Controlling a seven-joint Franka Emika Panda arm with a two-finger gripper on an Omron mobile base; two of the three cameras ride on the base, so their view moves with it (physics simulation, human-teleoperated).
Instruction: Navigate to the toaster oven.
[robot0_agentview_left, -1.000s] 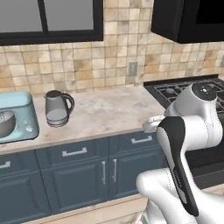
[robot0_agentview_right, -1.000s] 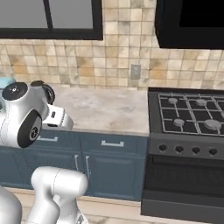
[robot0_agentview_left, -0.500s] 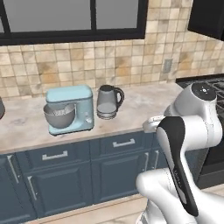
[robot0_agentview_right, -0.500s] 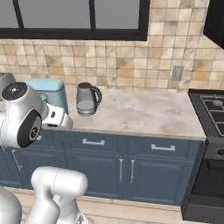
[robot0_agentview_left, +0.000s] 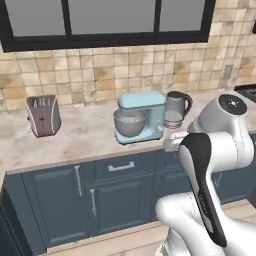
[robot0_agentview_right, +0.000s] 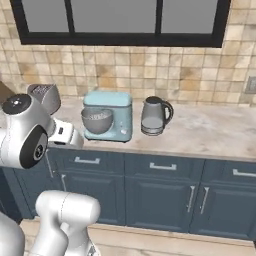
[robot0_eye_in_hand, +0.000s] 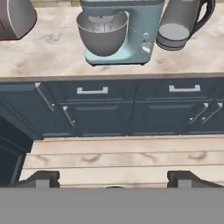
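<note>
The robot's gripper (robot0_eye_in_hand: 113, 177), fingers spread wide and holding nothing, hangs over the wood floor (robot0_eye_in_hand: 118, 159) before dark blue cabinets (robot0_agentview_left: 107, 192), facing a stone counter (robot0_agentview_right: 210, 132) with a slot toaster (robot0_agentview_left: 44, 116), a pale blue stand mixer (robot0_agentview_left: 140, 117) and a kettle (robot0_agentview_right: 154, 116) beside it.

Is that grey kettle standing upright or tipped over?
Upright: the kettle sits flat on its base on the counter, handle at its side.
</note>
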